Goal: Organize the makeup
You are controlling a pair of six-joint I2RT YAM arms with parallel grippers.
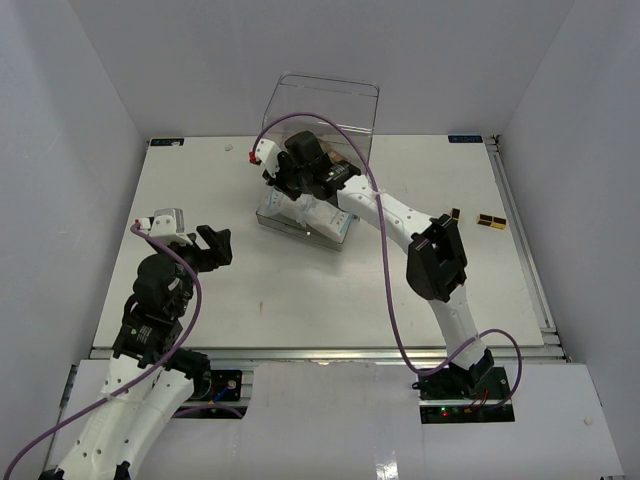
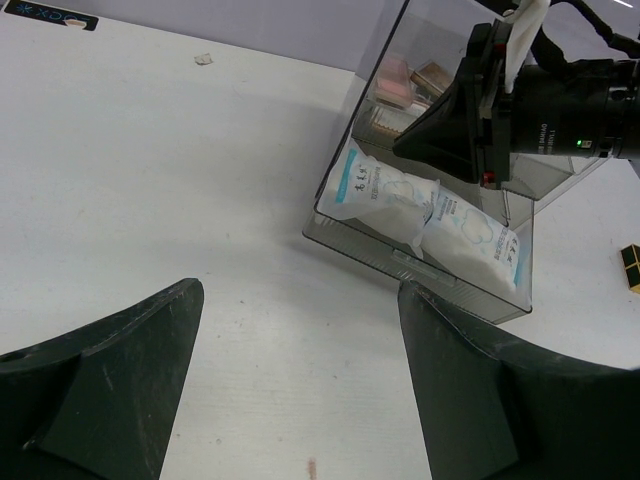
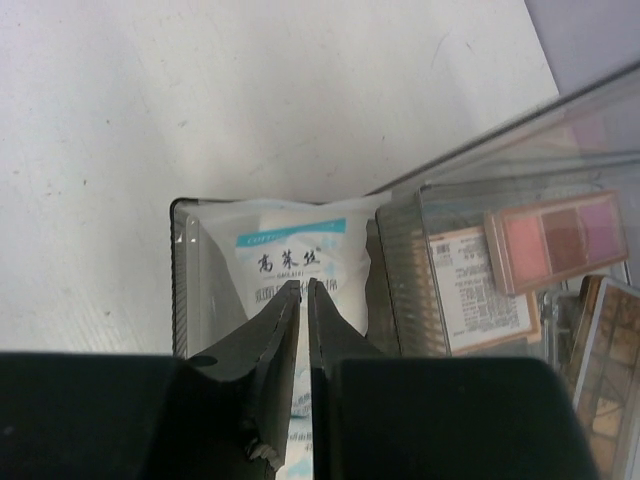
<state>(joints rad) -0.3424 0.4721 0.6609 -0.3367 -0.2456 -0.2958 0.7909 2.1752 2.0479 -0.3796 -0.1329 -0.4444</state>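
Two white-and-blue packets (image 2: 385,190) (image 2: 470,235) lie side by side in the pulled-out clear drawer (image 2: 420,268) of the plastic box (image 1: 330,105). My right gripper (image 3: 303,283) hangs over one packet (image 3: 290,245) with only a thin slit between its jaws and nothing gripped. Pink and brown palettes (image 3: 555,238) (image 3: 610,370) sit inside the box behind the drawer. Two small dark-and-orange palettes (image 1: 455,215) (image 1: 490,221) lie on the table to the right. My left gripper (image 2: 300,300) (image 1: 212,248) stands wide open and empty over bare table, left of the drawer.
The right arm (image 1: 400,215) stretches across the table's middle to the box. White walls close in the table on three sides. A small scrap (image 2: 203,59) lies near the far left edge.
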